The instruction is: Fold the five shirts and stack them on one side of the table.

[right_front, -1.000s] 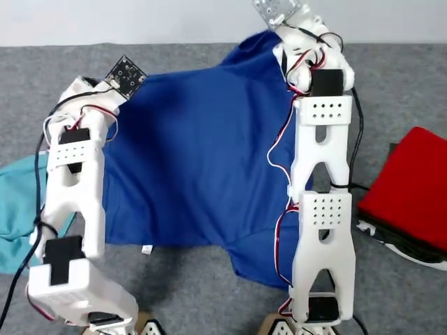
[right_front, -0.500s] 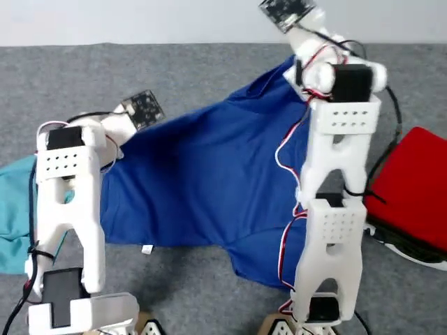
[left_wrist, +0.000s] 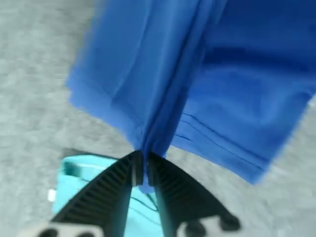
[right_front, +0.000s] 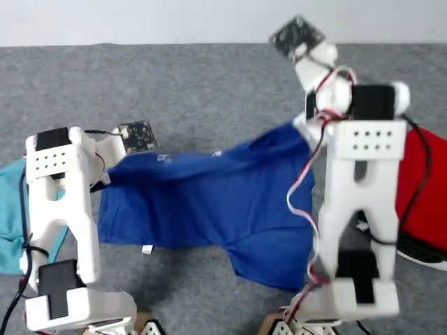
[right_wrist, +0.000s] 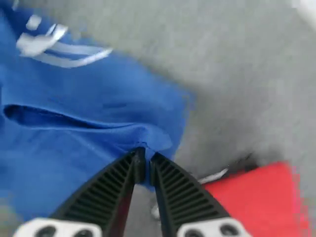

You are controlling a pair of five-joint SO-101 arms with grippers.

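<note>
Left hand (left_wrist: 140,163) was pinched shut on a gathered edge of the blue shirt (right_front: 209,202), cloth hanging away from the tips in pleats. Right hand (right_wrist: 146,155) was likewise closed, tips nipping a corner of the same shirt.

In the high view the shirt lay mid-desk, stretched btwn the two arms. Its far edge was raised at both ends; the near part lay flat on the desk (right_front: 174,84). Long axis ran left-right, approx parallel to the line btwn the hands. One sleeve (right_front: 272,262) jutted out at the near right, so prob. the shoulder end pointed to the right arm and the hem end to the left. A small white tag (right_front: 147,249) sat on the near edge.

Key relation: the flat near edge lay on the robot's side of both hands, so the fold likely needs the held edge carried toward the bases, both arms together. Each hand was nearest its own end.

Outward: teal shirt (right_front: 10,209) lay at the left, partly under the left arm. Red shirt (right_front: 419,202) lay at the right, just beside the right arm.
</note>
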